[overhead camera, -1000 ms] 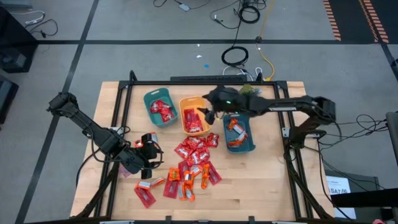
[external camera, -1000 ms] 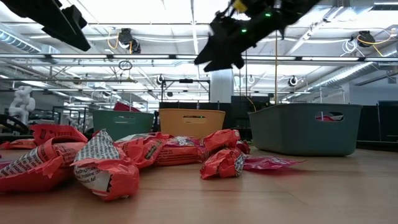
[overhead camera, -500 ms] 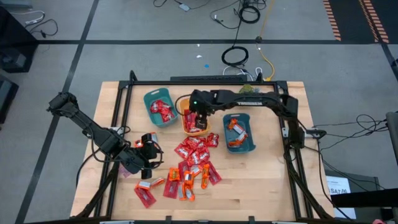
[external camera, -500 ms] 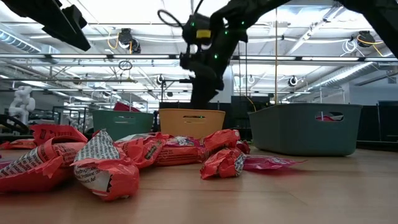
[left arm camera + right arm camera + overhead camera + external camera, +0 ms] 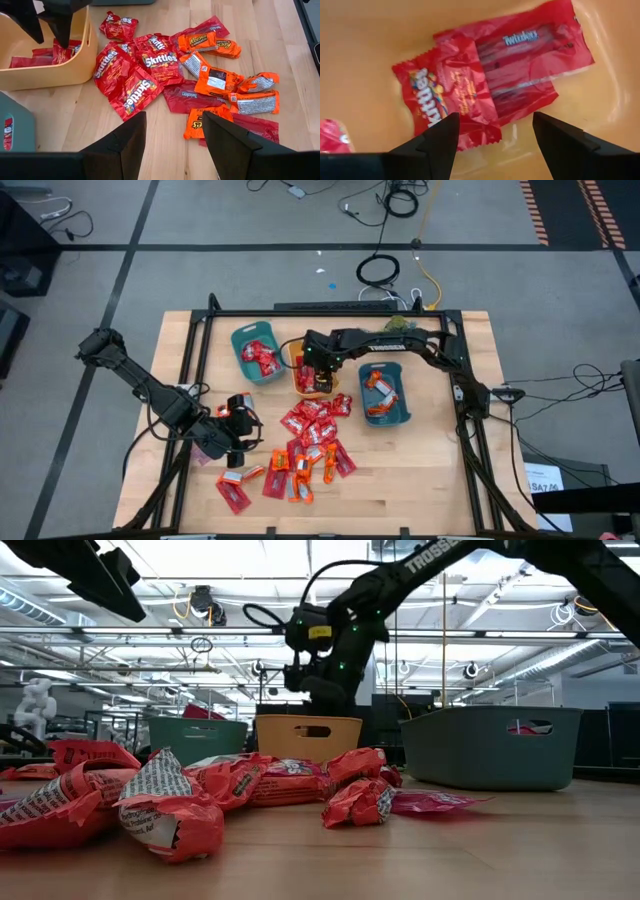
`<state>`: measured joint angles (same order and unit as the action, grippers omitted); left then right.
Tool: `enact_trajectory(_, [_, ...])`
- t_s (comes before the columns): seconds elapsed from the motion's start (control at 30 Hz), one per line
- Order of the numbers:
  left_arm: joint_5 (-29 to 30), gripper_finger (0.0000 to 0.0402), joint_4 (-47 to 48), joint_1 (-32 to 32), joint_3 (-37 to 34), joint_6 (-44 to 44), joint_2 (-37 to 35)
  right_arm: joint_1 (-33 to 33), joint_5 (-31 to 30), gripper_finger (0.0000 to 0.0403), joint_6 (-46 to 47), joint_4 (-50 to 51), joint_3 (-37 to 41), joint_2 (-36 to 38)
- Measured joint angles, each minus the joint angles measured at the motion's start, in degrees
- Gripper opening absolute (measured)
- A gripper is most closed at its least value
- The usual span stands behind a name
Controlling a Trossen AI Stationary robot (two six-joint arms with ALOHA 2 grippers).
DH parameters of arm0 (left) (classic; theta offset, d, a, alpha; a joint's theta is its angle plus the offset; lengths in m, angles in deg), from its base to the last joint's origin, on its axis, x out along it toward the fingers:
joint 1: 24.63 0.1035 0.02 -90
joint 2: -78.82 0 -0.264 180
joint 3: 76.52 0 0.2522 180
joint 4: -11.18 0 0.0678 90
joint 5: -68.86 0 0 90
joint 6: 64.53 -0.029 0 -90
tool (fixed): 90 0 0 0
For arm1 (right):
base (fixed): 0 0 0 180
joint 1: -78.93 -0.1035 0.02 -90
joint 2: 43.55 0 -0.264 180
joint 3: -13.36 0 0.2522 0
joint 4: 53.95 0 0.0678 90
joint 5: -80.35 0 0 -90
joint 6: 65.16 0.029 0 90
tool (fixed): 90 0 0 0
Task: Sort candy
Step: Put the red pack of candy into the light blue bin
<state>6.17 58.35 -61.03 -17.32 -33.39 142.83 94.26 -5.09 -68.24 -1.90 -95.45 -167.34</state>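
Loose candy (image 5: 312, 445), red Skittles packets and orange Reese's packets, lies in a pile on the wooden table; it also shows in the left wrist view (image 5: 190, 75). My right gripper (image 5: 318, 370) is open and hangs down into the orange bin (image 5: 300, 348), just above a red Skittles packet (image 5: 445, 100) and a red Twizzlers packet (image 5: 530, 65) that lie flat on the bin's floor. My left gripper (image 5: 243, 432) is open and empty, above the table at the left of the pile, facing it (image 5: 175, 125).
A teal bin (image 5: 240, 340) with red candy stands left of the orange bin. Another teal bin (image 5: 404, 412) with orange and red candy stands to its right. A small green plant (image 5: 400, 325) sits at the far edge. Bare wood lies at the near right.
My right gripper has gone down into the orange bin. My left arm has kept still.
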Motion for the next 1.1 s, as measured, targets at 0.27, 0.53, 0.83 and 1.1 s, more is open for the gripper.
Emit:
enact_trajectory(0.27, [0.0,0.0204,0.0,0.0,-0.01,0.0,0.0,-0.21,1.73,0.0208,0.0,0.64,-0.04,-2.02])
enact_trajectory(0.53, [0.0,0.0204,-0.02,0.0,0.01,0.0,0.0,-0.41,0.85,0.0082,-0.85,0.8,0.0,-1.08])
enact_trajectory(0.83, [0.0,0.0204,0.0,0.0,0.01,0.0,0.0,0.14,0.82,0.0005,-1.23,1.4,0.01,5.34])
enact_trajectory(1.1, [0.0,0.0204,0.0,0.0,0.01,0.01,0.0,0.1,0.85,0.0001,-1.21,0.83,0.01,9.55])
